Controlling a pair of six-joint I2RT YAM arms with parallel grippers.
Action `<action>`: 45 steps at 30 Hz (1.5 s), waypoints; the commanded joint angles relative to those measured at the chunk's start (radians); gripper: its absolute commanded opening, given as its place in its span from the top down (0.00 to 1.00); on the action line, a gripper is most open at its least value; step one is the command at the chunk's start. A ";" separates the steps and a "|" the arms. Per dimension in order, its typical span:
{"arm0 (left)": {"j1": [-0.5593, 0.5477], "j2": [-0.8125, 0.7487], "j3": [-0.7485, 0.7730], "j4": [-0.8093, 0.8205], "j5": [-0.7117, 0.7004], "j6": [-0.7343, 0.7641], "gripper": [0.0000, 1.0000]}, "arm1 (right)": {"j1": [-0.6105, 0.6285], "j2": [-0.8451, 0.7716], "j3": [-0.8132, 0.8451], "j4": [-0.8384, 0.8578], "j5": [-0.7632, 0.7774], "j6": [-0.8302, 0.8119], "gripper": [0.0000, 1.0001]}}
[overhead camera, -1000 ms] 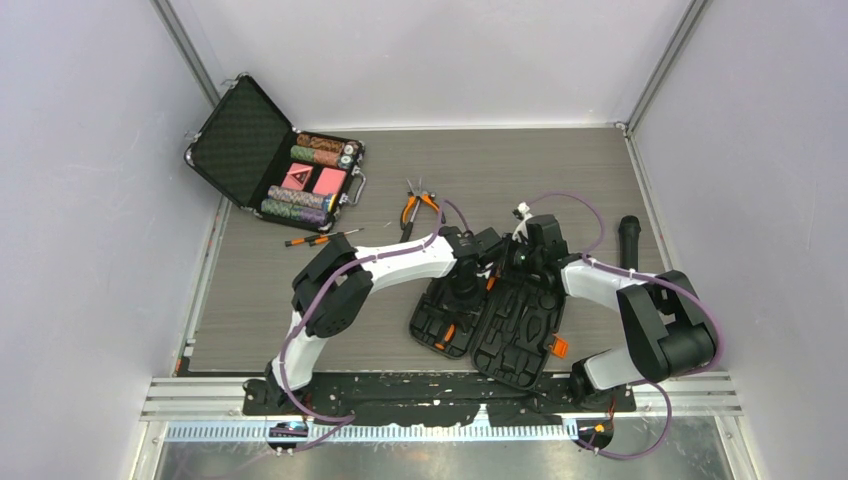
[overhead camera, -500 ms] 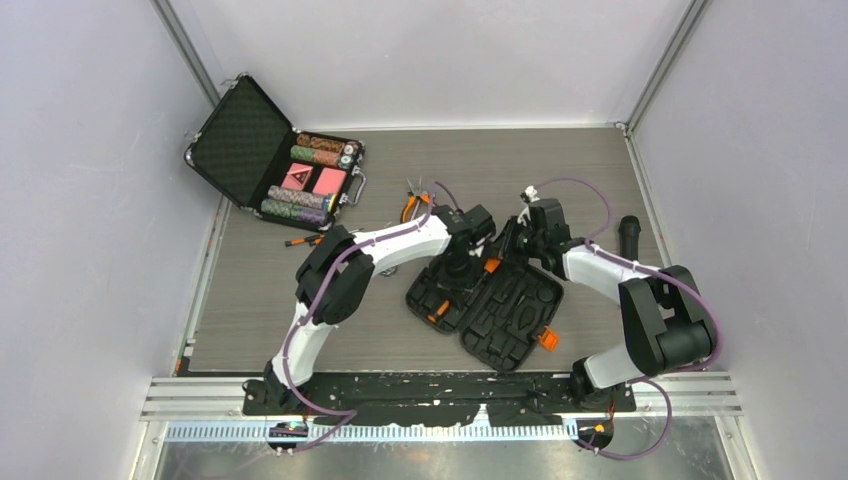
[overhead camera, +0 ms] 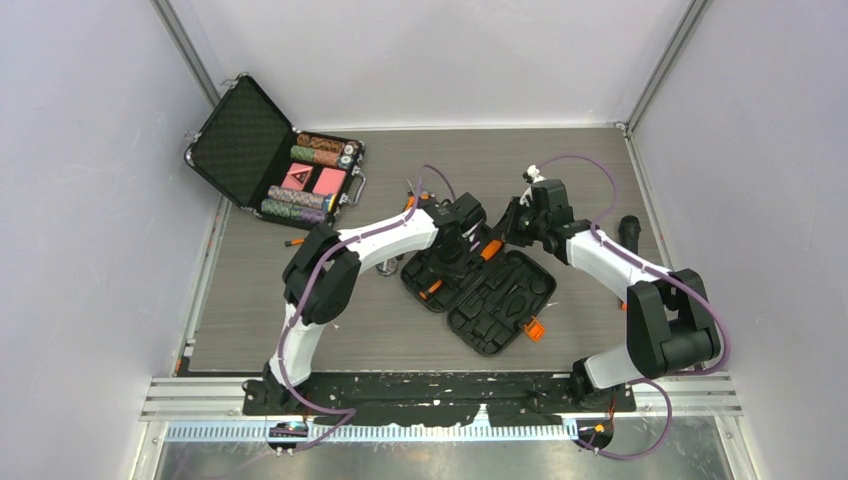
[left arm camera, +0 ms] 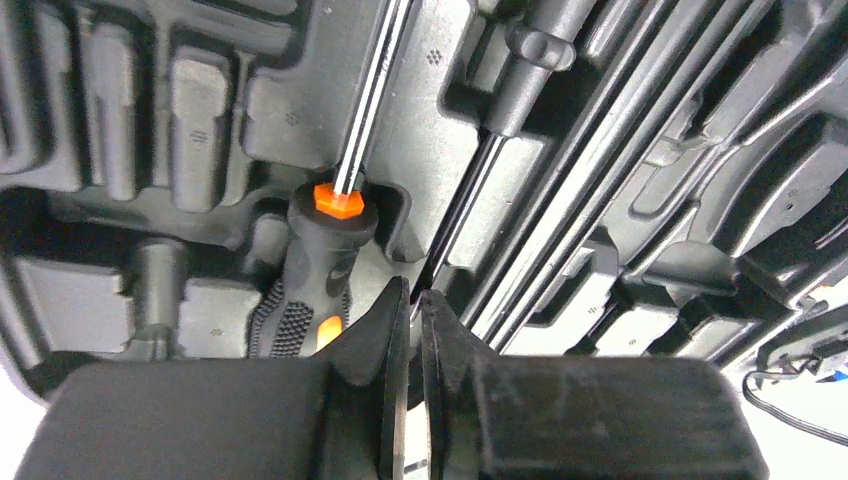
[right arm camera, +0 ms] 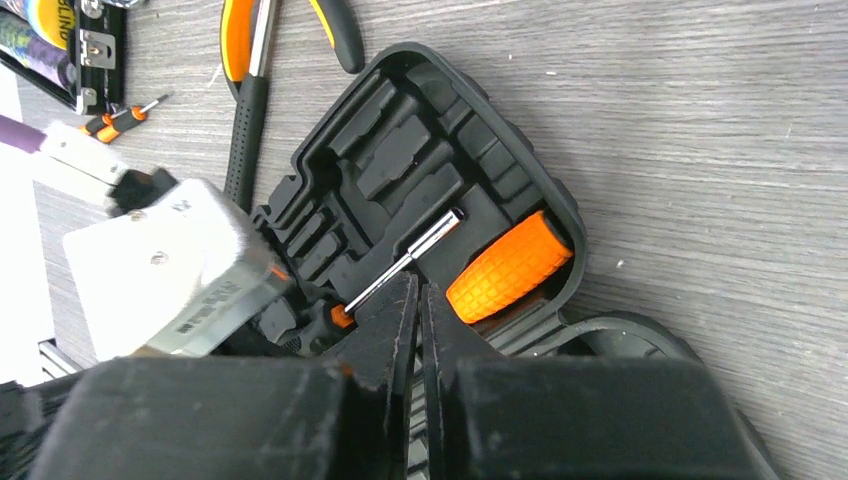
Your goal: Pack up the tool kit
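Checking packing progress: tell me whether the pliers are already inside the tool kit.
No, the right wrist view shows the pliers lying on the table outside the tool kit, beyond its rim.

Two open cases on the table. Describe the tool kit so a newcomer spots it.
On the grey table, look at the middle: the tool kit lies open there. Unlike the metal-edged briefcase of chips at the far-left corner, it is rounded black plastic with moulded slots and an orange latch.

Robot lab cell: white panel walls (overhead camera: 430,60), aluminium frame (overhead camera: 183,45), grey tabletop (overhead camera: 250,300).
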 commanded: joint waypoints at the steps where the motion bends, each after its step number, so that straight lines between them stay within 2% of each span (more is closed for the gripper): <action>1: 0.002 -0.071 -0.013 0.062 -0.065 0.034 0.91 | -0.003 -0.038 0.041 -0.047 0.009 -0.047 0.89; 16: -0.017 -0.056 -0.045 0.095 -0.036 0.037 0.90 | 0.027 0.050 0.043 -0.098 0.004 -0.096 0.88; 21: -0.017 -0.081 -0.051 0.100 -0.051 0.035 0.81 | 0.040 0.074 0.081 -0.113 0.024 -0.106 0.88; 27: -0.017 -0.211 -0.087 0.134 -0.139 0.023 0.69 | 0.043 0.047 0.093 -0.142 0.062 -0.119 0.88; 30: -0.017 -0.276 -0.114 0.154 -0.184 0.019 0.65 | 0.045 0.038 0.099 -0.153 0.072 -0.120 0.88; 34: -0.027 -0.329 -0.153 0.176 -0.160 0.042 0.63 | 0.047 0.046 0.110 -0.162 0.080 -0.122 0.88; 45: -0.100 -0.218 -0.152 0.146 -0.113 0.109 0.61 | 0.058 0.084 0.142 -0.180 0.080 -0.119 0.88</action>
